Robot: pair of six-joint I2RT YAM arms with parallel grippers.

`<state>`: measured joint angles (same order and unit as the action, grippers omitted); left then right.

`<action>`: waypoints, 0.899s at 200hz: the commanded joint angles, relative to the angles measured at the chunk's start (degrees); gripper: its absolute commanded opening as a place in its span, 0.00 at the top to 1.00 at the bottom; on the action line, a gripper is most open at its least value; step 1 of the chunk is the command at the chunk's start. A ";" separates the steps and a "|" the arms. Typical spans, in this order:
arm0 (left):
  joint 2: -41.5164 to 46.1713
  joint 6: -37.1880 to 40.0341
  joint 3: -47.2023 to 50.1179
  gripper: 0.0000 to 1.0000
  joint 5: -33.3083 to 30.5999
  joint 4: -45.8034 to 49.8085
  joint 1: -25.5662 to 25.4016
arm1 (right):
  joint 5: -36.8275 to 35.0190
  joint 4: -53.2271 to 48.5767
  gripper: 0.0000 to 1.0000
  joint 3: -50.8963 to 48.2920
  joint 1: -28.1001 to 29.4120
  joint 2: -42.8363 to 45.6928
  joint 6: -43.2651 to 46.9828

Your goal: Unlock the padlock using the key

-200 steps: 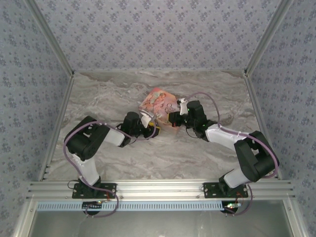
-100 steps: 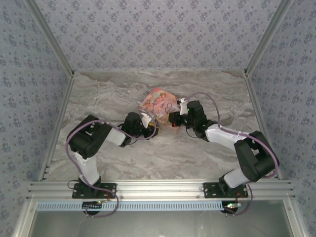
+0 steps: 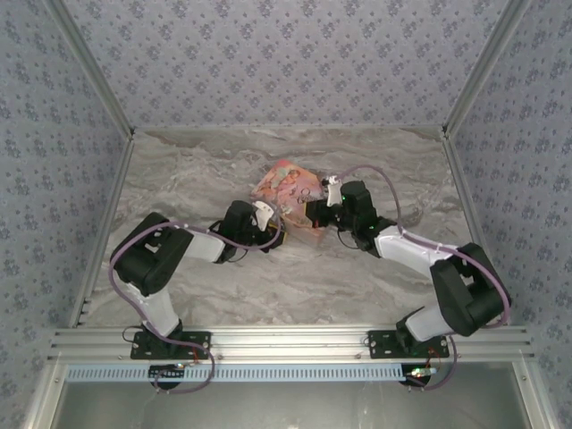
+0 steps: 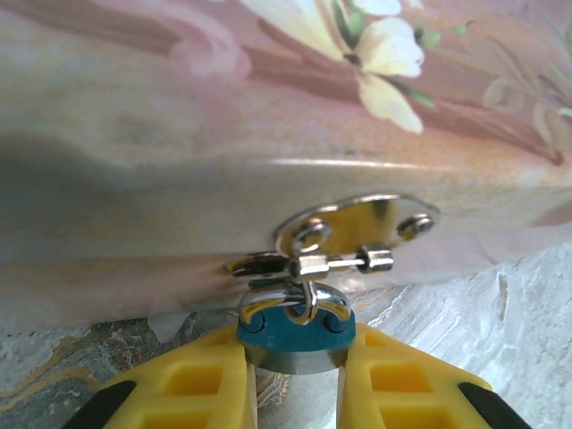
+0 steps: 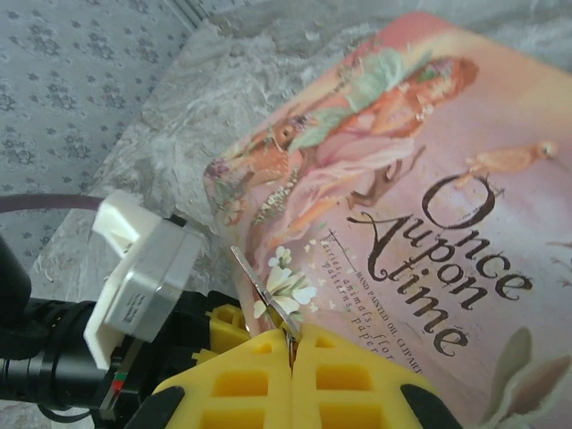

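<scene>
At the clasp [image 4: 357,223] of the pink box [image 5: 402,179] the padlock [image 4: 295,332] is clamped by the left end effector [image 4: 295,380], and over it the key [image 5: 257,288] is pinched by the right end effector [image 5: 290,349].

Looking like a lab test booth, boxing a marble-print tabletop [image 3: 201,170] in floral-papered panels [image 3: 286,63], bolting aluminium rails [image 3: 286,339] along its near edge

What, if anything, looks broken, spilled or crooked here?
Nothing broken or spilled. The pink box just sits skewed on the table. The padlock hangs from its clasp between the left jaws; the right jaws pinch the key.
</scene>
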<state>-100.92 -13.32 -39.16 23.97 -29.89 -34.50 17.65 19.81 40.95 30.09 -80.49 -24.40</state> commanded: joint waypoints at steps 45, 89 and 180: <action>6.17 -11.70 -8.37 0.85 -0.27 14.66 -2.00 | -9.16 -5.24 1.00 -8.11 4.47 10.26 7.02; 7.41 -19.72 -13.57 0.85 -0.65 21.48 -3.46 | -11.99 -4.43 1.00 -13.74 7.04 14.23 8.65; 6.17 -34.18 -20.54 0.86 1.78 25.33 -4.05 | -19.50 1.01 1.00 -16.87 11.88 12.50 12.95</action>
<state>-96.03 -43.24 -56.36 23.49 -4.40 -38.04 1.32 17.52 24.36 41.32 -66.41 -13.58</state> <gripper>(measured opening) 0.197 0.059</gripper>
